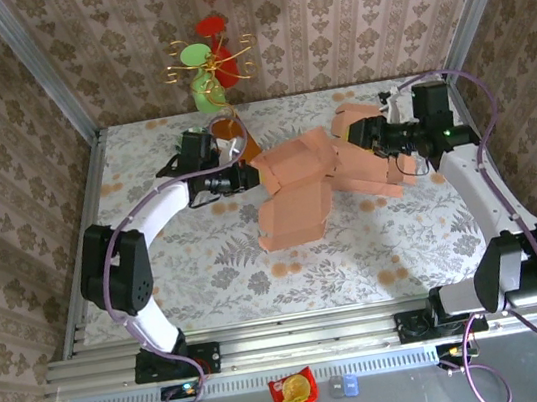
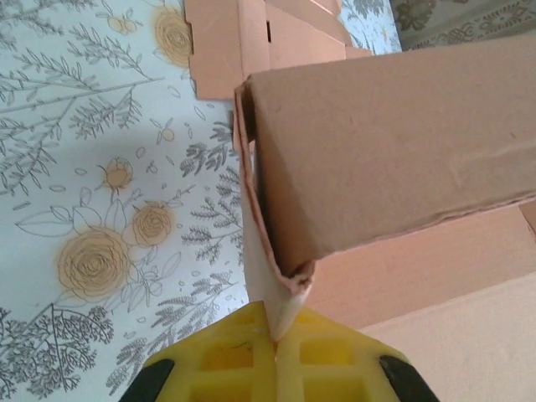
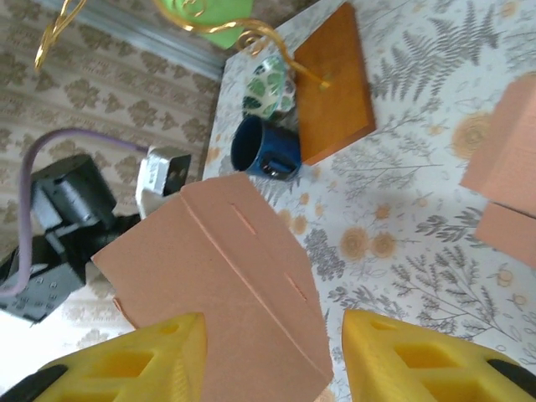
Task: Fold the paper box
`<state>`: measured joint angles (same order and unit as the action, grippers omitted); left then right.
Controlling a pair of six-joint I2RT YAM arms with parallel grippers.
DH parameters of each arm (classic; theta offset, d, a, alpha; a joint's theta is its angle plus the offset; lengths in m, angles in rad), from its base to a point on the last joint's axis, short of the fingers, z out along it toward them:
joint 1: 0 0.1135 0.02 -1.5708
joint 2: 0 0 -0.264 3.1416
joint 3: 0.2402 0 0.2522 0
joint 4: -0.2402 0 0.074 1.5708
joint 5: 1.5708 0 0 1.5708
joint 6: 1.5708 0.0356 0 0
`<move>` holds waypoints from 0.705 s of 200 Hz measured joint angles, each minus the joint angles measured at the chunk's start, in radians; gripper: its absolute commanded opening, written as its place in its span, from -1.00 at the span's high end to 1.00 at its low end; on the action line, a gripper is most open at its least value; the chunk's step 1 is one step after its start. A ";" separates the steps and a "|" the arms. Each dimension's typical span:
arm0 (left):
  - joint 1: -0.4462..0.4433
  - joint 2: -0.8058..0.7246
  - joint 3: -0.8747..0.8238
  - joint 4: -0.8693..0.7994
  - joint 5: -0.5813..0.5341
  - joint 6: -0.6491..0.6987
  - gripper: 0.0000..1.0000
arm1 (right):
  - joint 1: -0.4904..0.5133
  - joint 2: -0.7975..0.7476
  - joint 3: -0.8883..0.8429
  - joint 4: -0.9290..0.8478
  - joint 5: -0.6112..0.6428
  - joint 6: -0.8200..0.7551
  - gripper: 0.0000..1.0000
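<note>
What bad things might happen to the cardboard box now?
The left tool pinches just the thin edge of one flap of the paper box, so it might slip or tear. The right tool is open short of a panel, which could flop away. The blue mug stands near the box; a swinging flap might knock it.

Top view: tips of left gripper (image 1: 248, 176) hidden behind raised flap of paper box (image 1: 302, 191); right gripper (image 1: 358, 134) tips in view above cardboard. Left wrist cam: box cut off at top & right edges, yellow pads (image 2: 226, 356) cut at btm. Right wrist cam: flap covers part of left arm (image 3: 67, 209). Grey bits (image 1: 345, 385) by red packet (image 1: 293, 392) too small to ID.
</note>
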<state>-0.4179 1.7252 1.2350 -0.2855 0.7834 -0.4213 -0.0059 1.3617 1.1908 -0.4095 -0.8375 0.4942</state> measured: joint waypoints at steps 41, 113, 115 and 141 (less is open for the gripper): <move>0.000 0.002 0.001 -0.022 0.047 0.000 1.00 | 0.040 0.007 0.026 -0.002 -0.040 -0.057 0.03; 0.000 0.013 0.016 -0.029 0.085 0.004 1.00 | 0.060 0.056 0.038 -0.011 -0.061 -0.102 0.10; 0.000 0.013 0.016 -0.029 0.085 0.004 1.00 | 0.062 0.058 0.039 -0.012 -0.061 -0.103 0.10; 0.000 0.019 0.016 -0.029 0.085 0.005 1.00 | 0.092 0.073 0.048 -0.028 -0.061 -0.115 0.11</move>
<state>-0.4179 1.7439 1.2510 -0.3149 0.8684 -0.4164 0.0856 1.4349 1.2388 -0.4374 -0.8982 0.3790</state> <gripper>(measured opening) 0.050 0.447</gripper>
